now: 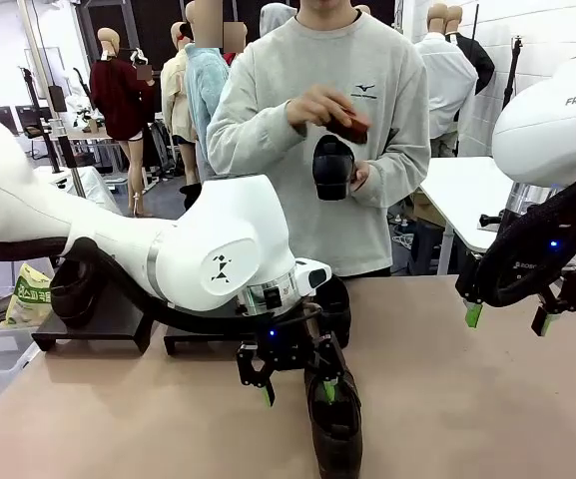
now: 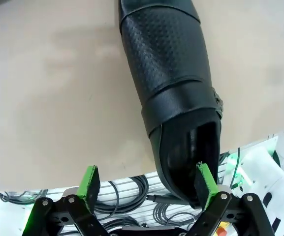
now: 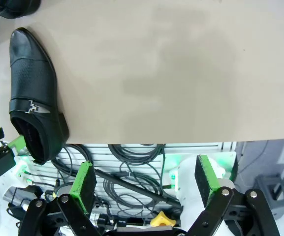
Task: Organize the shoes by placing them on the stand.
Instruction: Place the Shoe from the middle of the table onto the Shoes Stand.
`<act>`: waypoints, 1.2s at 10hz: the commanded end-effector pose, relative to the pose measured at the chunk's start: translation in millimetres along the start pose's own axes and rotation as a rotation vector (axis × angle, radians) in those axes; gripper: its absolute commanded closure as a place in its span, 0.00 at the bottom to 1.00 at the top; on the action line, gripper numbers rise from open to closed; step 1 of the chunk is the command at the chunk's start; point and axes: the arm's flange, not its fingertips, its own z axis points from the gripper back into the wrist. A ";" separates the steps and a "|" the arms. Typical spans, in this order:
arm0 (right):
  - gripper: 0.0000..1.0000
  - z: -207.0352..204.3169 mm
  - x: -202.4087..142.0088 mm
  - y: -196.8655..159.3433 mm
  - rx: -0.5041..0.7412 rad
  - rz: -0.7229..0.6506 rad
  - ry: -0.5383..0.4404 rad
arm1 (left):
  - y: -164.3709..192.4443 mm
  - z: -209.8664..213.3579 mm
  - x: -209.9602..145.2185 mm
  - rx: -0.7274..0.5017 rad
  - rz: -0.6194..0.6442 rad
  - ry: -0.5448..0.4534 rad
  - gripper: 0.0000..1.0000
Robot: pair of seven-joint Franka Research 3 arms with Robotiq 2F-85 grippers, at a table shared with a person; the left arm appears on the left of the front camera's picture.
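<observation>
One black shoe [image 1: 335, 424] [image 2: 171, 88] lies on the tan table near its front edge, toe pointing away from my left gripper. My left gripper [image 1: 298, 393] [image 2: 146, 179] is open at the shoe's heel end: one green pad [image 2: 205, 179] stands at the shoe's opening, the other outside. The person holds a second shoe [image 1: 332, 165] in one hand and a brown block [image 1: 347, 128] in the other. A third shoe [image 1: 76, 289] sits on the black stand [image 1: 98, 324] at left; another [image 1: 333, 304] is behind my left wrist. My right gripper [image 1: 508, 317] [image 3: 145, 179] hangs open above the table's right side, holding nothing.
The right wrist view takes in the lying shoe [image 3: 33, 98] and a wide bare stretch of table [image 3: 181, 73]. Cables [image 3: 132, 177] run below the table's front edge. A bin with a green bag [image 1: 30, 294] stands at far left. A white table [image 1: 467, 190] is behind on the right.
</observation>
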 end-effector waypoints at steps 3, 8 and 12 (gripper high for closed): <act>0.00 0.1 4.1 3.2 0.021 0.004 -0.008 | -15.9 -22.0 10.1 0.070 0.008 0.004 0.00; 0.00 0.1 4.1 3.2 0.021 0.004 -0.008 | -18.8 -28.9 4.4 0.057 -0.032 0.029 0.21; 0.00 0.1 4.1 3.2 0.021 0.004 -0.008 | -15.7 -30.4 4.6 0.036 -0.023 0.055 0.74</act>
